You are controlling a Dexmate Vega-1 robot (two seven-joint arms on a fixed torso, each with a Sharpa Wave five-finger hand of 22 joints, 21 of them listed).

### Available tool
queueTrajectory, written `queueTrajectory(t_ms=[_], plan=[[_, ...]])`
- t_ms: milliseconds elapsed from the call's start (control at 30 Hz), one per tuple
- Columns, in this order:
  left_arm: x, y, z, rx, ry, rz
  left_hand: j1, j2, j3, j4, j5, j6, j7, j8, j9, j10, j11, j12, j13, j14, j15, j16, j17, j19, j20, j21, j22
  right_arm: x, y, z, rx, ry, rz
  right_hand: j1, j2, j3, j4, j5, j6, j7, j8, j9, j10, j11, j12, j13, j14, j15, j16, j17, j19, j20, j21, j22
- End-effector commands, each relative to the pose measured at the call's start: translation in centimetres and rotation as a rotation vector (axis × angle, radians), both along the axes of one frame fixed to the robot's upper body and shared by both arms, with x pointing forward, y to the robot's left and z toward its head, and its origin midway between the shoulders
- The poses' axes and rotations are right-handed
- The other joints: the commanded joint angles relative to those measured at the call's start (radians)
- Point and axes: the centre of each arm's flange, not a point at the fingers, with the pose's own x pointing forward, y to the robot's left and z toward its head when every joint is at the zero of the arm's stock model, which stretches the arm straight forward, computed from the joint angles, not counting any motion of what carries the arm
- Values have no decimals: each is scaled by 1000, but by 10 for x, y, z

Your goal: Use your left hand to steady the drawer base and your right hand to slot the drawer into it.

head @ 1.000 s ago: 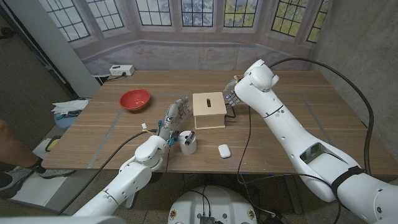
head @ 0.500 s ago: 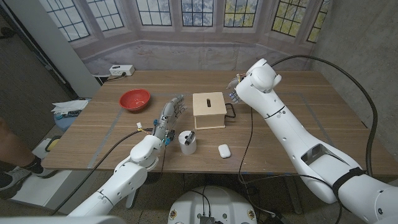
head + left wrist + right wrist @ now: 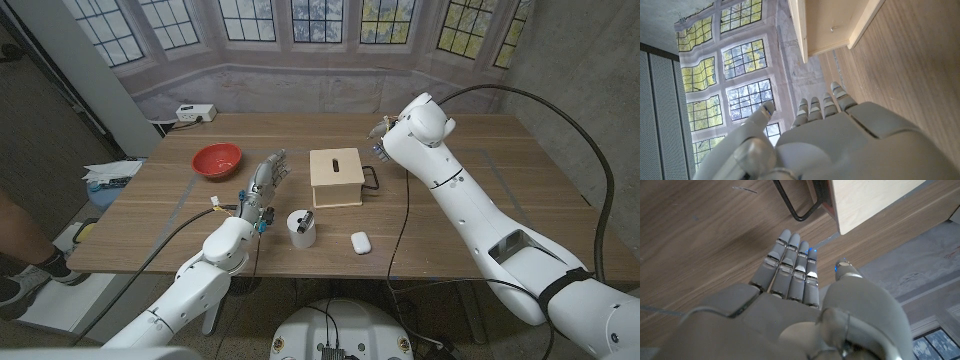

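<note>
- Drawer base [image 3: 336, 176]: pale wooden box near the middle of the table [image 3: 480, 185], slot in its top face. A black loop handle [image 3: 373, 180] sticks out of the side facing the right hand, so the drawer looks to be at least mostly inside; how deep it sits cannot be told.
- Left hand [image 3: 262, 184]: just beside the base on its left, not touching, fingers straight and together, holding nothing. In the left wrist view the fingertips [image 3: 840, 93] point toward the box's wall [image 3: 812, 25] with bare wood between.
- Right hand [image 3: 380, 140]: off the base's far right corner, raised, largely hidden by its own arm. The right wrist view shows fingers [image 3: 790, 262] extended, empty, near the handle [image 3: 797, 200] but apart from it.
- Step judged: slotting looks nearly done or done; neither hand is on the work.
- Next move, if the drawer is not home: left palm against the base's left wall, right fingers pushing the handle end straight inward.
- Also on the table: red bowl [image 3: 217, 159] toward the left far side, white cup [image 3: 302, 228] and small white case [image 3: 360, 242] near the front edge.
</note>
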Motion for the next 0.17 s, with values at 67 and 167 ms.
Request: queueTrajectory(t_ms=[67, 167], plan=[[-2, 3, 8, 43, -23, 58, 3, 5, -2, -5, 3, 8, -1, 1, 2, -2, 7, -4, 2, -3, 8, -1, 4, 0, -4, -3, 1, 0, -12, 6, 19, -54, -4, -16, 1, -1, -11, 8, -17, -4, 0, 2, -45, 11, -1, 2, -57, 16, -4, 10, -45, 20, -2, 0], [1, 3, 8, 46, -20, 63, 4, 5, -2, -6, 3, 7, -2, 1, 2, -2, 6, -4, 2, -3, 8, -1, 3, 0, -4, -3, 1, 1, -14, 5, 28, -74, 8, -19, 3, -2, -12, 8, -23, -3, 0, 2, -51, 13, 0, 3, -65, 15, -2, 12, -51, 26, -1, 0]])
